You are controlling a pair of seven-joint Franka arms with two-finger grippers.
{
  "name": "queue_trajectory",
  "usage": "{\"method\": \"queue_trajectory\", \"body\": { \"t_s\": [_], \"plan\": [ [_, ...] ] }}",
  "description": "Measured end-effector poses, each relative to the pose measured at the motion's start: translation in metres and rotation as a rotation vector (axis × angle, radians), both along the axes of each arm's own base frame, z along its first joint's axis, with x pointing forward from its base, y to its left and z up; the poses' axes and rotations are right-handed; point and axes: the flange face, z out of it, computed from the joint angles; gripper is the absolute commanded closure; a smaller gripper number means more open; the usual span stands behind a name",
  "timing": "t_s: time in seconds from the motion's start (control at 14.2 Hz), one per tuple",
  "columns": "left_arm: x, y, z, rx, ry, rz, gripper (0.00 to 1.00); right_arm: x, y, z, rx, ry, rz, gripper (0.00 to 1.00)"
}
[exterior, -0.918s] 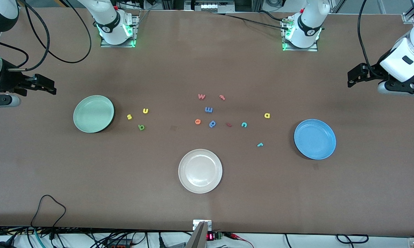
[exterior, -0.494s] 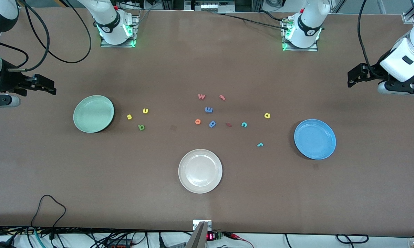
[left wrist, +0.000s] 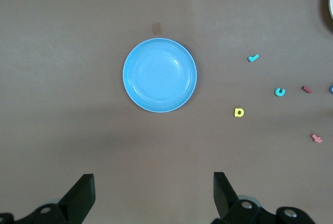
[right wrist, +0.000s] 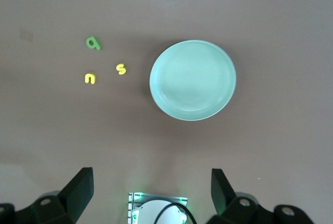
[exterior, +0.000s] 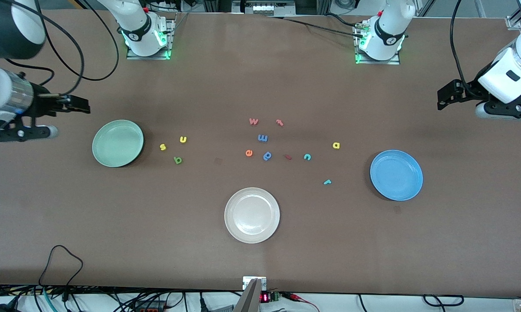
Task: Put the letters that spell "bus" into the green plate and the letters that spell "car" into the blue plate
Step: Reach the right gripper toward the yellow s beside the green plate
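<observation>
No stray letters crowd the teal "c" [exterior: 307,157].

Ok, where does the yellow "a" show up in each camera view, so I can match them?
Front view: yellow "a" lies on the table, farther from the camera than the blue plate.
Left wrist view: beside the same blue plate, at.
Right wrist view: not in it.
Shared landmark: the blue plate.
</observation>
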Motion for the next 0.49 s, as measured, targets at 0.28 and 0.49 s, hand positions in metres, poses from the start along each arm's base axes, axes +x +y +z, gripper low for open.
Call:
{"method": "queue_trajectory", "body": {
  "t_s": [0.28,0.49],
  "plan": [
    [0.0,0.0,0.0,0.0,0.0,0.0,0.0,-0.006,0.057,-0.076,0.004,-0.049,0.061,0.0],
    [0.0,0.0,0.0,0.0,0.0,0.0,0.0,-0.033,0.078,-0.148,0.01,-0.109,0.092,0.0]
  ]
}}
